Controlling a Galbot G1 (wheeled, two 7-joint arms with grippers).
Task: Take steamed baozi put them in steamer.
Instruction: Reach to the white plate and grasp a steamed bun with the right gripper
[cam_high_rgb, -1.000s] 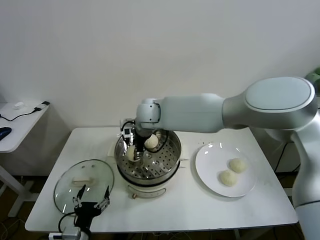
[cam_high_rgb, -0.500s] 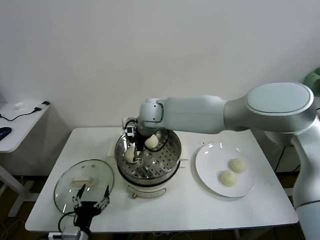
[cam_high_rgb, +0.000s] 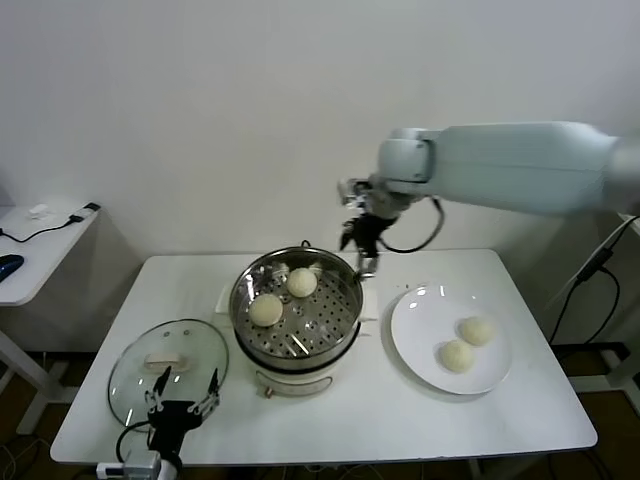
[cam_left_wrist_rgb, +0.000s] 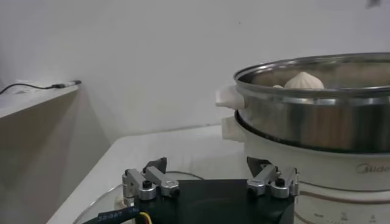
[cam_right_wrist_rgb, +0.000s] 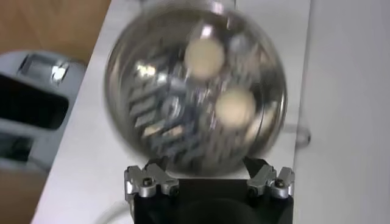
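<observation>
Right gripper (cam_high_rgb: 360, 243) spread wide, empty, above steamer's (cam_high_rgb: 296, 343) far-right rim. 2 baozi (cam_high_rgb: 266, 309) in steamer, 2 on plate (cam_high_rgb: 420, 350) at right. Left gripper (cam_high_rgb: 182, 393) wide apart, parked near glass lid (cam_high_rgb: 135, 375).

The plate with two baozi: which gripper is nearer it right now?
Right. The right gripper hangs open above the table between steamer and plate; the left gripper sits open by the glass lid, left of the steamer.

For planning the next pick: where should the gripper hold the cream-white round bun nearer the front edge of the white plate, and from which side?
Probably from straight above, fingers closing across the cream-white round bun's widest part, low on its sides. It is domed and smooth, and the flat white plate blocks scooping underneath. Turn the fingers so neither presses the neighbouring bun.
</observation>
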